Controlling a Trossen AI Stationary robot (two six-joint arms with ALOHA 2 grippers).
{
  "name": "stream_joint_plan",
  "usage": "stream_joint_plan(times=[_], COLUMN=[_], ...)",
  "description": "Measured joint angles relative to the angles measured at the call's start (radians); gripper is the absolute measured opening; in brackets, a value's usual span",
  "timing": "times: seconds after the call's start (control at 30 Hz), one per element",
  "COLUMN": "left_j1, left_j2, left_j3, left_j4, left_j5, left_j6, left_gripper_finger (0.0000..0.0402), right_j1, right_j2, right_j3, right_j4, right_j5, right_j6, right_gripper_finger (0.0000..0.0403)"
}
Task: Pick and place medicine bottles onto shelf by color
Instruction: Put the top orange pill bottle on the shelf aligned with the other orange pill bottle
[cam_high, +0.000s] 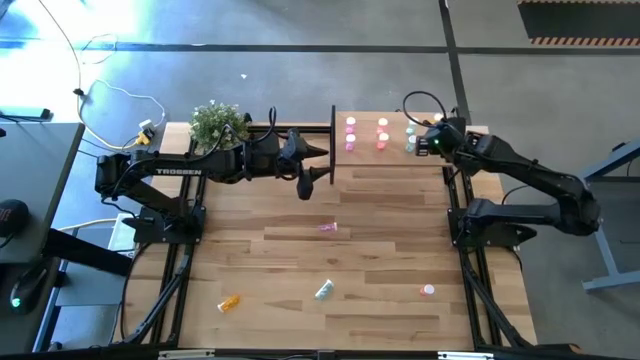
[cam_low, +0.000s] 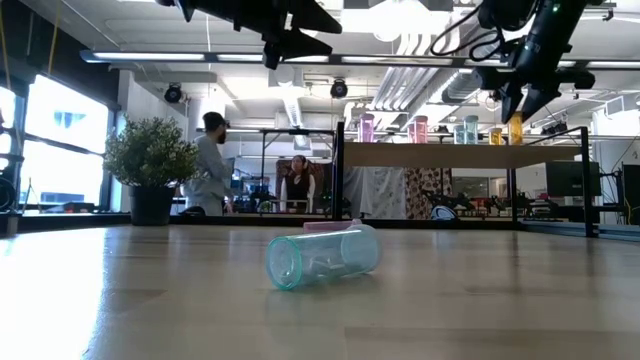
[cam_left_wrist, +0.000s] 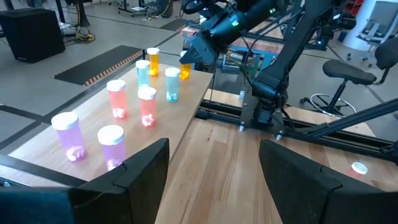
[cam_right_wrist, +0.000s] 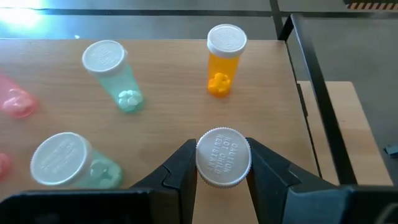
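Observation:
The shelf (cam_high: 395, 160) stands at the table's far right and holds two pink bottles (cam_high: 350, 135), two red-pink (cam_high: 382, 133), two pale green (cam_high: 410, 136) and one orange bottle (cam_right_wrist: 222, 62), all upright. My right gripper (cam_right_wrist: 222, 163) is over the shelf's right end, shut on another orange bottle (cam_left_wrist: 185, 70). My left gripper (cam_left_wrist: 211, 155) is open and empty, raised just left of the shelf's dark end panel (cam_high: 332, 145). Loose on the table lie a pink bottle (cam_high: 328, 228), a green one (cam_high: 324, 290), an orange one (cam_high: 229, 302) and a white-capped one (cam_high: 428, 290). My right gripper pinches the orange bottle at its white cap (cam_right_wrist: 224, 157), one finger on either side. The fingers come from above, pointing down. The bottle stands upright below them at the shelf's right end. I cannot tell whether its base rests on the board.
A potted plant (cam_high: 218, 122) stands at the far edge behind my left arm. The green bottle (cam_low: 322, 258) lies on its side close in the low view. People stand in the room beyond the table (cam_low: 215, 165).

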Motion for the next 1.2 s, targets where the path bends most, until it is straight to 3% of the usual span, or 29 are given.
stream_joint_plan(times=[1.2], left_j1=[0.000], left_j2=[0.000], left_j3=[0.000], left_j4=[0.000], left_j5=[0.000], left_j6=[0.000], left_gripper_finger=[0.0241], right_j1=[-0.095], right_j2=[0.026], right_j3=[0.000], right_j4=[0.027], right_j5=[-0.084], right_j6=[-0.078], right_gripper_finger=[0.0103])
